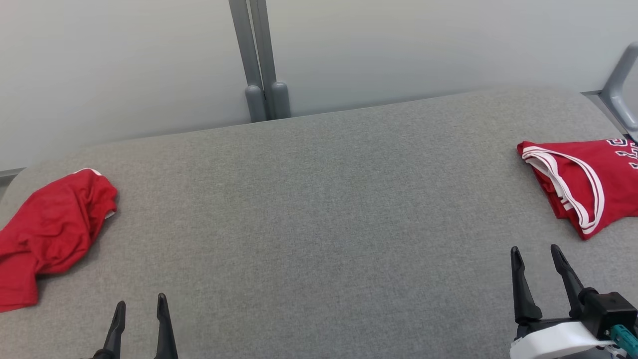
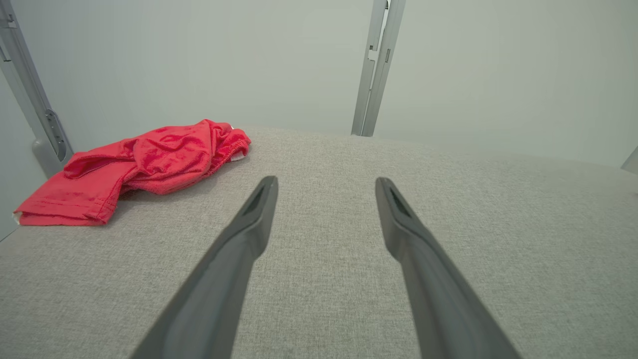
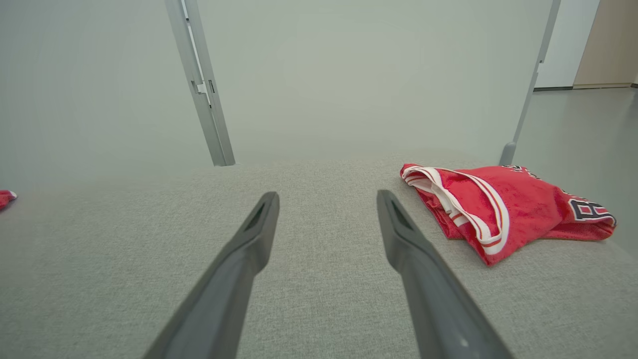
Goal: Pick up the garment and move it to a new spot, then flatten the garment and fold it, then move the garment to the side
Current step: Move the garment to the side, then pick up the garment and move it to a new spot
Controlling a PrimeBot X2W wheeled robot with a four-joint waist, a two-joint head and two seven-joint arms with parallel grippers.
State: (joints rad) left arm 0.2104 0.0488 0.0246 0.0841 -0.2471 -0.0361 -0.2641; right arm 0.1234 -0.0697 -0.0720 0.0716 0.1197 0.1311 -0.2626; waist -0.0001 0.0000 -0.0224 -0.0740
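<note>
Garment (image 1: pixel 50 229), crumpled red, lies at the table's (image 1: pixel 319 224) left edge, cropped by the frame, long axis toward the near-left corner. Left gripper (image 1: pixel 141 299) and right gripper (image 1: pixel 534 247) gape empty.

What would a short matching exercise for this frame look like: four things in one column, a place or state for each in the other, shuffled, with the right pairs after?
Column A
1. crumpled red garment
2. folded red jersey
3. left tool
4. grey posts

Column B
a. open, holding nothing
b. behind the far edge of the table
c. right end of the table, white trim showing
d. left end of the table, bunched up

Pairs: 1-d; 2-c; 3-a; 4-b.
</note>
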